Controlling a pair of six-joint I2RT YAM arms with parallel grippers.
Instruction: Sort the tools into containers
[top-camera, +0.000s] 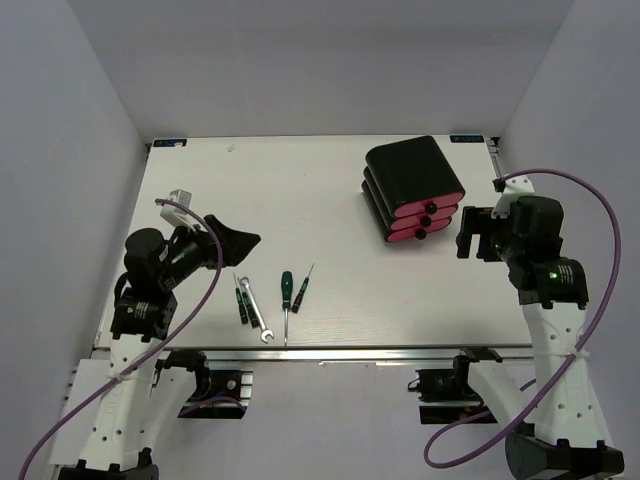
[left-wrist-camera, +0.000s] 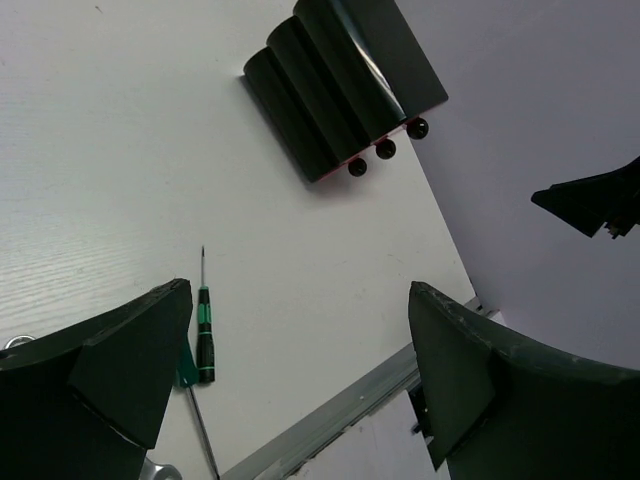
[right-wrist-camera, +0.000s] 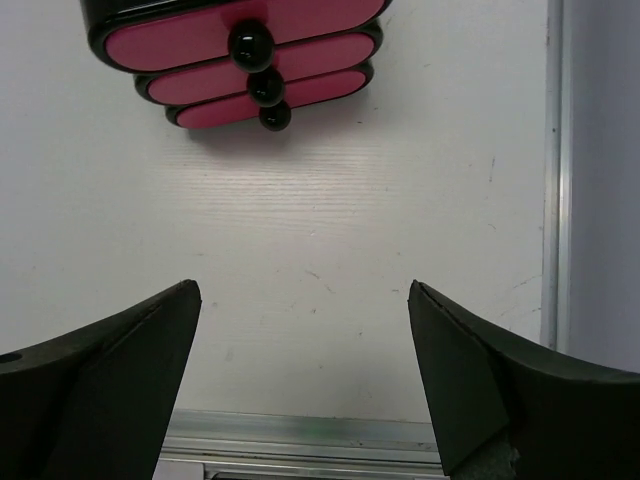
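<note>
Your left gripper (top-camera: 243, 240) is spread wide, and nothing sits between its black fingers (left-wrist-camera: 120, 370). It hangs over the white tabletop (top-camera: 330, 220) and touches no tool.

The tools lie in a loose row just off its fingertips, toward the near table edge. Closest to it is a pair of dark-handled screwdrivers (top-camera: 242, 300). A small silver wrench (top-camera: 257, 312) lies right beside them, on the side away from the arm. Next comes a longer screwdriver with a green handle and thin metal shaft (top-camera: 286, 290). Farthest from this hand is a short green-and-black screwdriver (top-camera: 302, 290). In the left wrist view, that short screwdriver (left-wrist-camera: 204, 340) lies flat just beside the finger on the view's left. It touches nothing, and its tip points away from the hand toward the drawers.

The stack of three black rounded drawers with pink fronts (top-camera: 415, 190) sits well apart from your left hand, far ahead across the table.

Your right gripper (top-camera: 466, 232) is also open wide and empty, its fingers (right-wrist-camera: 490, 380) framing bare tabletop. The drawer stack (right-wrist-camera: 200, 40) is directly ahead of it, near but not touching, with the pink fronts turned toward the hand. Each front has a round black knob (right-wrist-camera: 250, 45), and all three drawers appear pushed in. No tool lies near this hand.
</note>
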